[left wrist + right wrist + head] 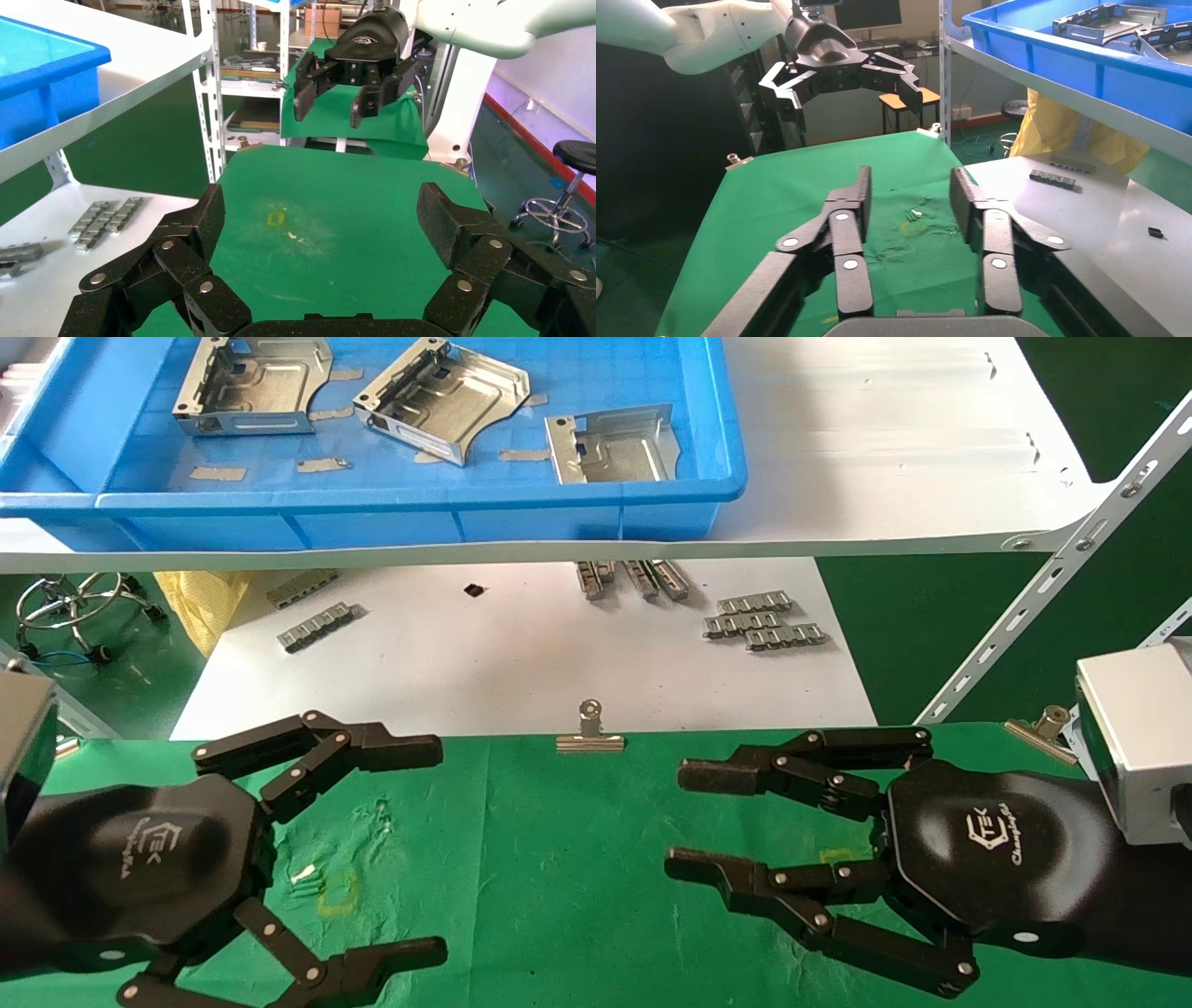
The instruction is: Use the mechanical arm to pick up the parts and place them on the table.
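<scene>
Parts: three silver stamped plates (256, 384), (442, 398), (610, 447) lie in the blue bin (372, 509) on the upper white shelf (885, 458), well apart from both tools and higher than the desk.
Desk: green cloth (549, 859), wrinkled, with a small yellow square mark (337, 894) near the left tool; no plate lies on it.
Left tool: the left tool (438, 845) hovers over the near left part of the desk, fingers spread wide, holding nothing and touching nothing.
Right tool: the right tool (684, 817) hovers over the near right part of the desk, fingers pointing toward the left one, spread apart, empty.
Between the tools: bare green cloth; a silver binder clip (589, 733) sits on the desk's far edge, roughly midway between them.
Lower white board: beyond the desk and under the shelf, it carries small grey ribbed strips (764, 621), (315, 626).
Head view only: all three plates at once and their spread across the bin floor.
Left wrist view: its own left tool (320, 217) wide open above the yellow mark (276, 218), with the right tool (334, 102) farther off, also open; the plates are hidden by the bin wall (42, 91).
Right wrist view: its own right tool (909, 193) with fingers (849, 232) parted, the left tool (842, 84) beyond it, and one plate almost whole and part of another (1102, 17) showing over the bin rim (1074, 53).
</scene>
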Robot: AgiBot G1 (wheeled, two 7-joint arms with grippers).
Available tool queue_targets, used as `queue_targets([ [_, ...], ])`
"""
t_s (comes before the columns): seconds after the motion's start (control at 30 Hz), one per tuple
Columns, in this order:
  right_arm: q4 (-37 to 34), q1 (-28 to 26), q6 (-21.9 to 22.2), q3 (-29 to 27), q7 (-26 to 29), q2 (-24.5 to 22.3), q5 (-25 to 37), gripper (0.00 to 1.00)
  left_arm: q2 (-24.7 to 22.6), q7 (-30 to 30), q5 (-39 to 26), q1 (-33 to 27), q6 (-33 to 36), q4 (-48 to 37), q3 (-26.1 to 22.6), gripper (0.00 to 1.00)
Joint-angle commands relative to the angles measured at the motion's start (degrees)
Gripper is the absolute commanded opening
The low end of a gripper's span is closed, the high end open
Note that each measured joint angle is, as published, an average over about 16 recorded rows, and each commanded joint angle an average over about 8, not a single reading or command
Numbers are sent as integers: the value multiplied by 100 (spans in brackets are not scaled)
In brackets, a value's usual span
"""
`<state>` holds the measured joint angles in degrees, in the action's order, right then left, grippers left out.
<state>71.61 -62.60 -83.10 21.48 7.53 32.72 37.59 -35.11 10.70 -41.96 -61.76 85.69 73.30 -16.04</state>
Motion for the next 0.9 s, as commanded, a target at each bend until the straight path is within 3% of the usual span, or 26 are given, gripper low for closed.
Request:
queue_targets([
  [0.03,0,0,0,0,0,0,0,0,0,0,0,0,0,0,0,100],
  [0.9,0,0,0,0,0,0,0,0,0,-4,1,-3,-4,3,4,100],
])
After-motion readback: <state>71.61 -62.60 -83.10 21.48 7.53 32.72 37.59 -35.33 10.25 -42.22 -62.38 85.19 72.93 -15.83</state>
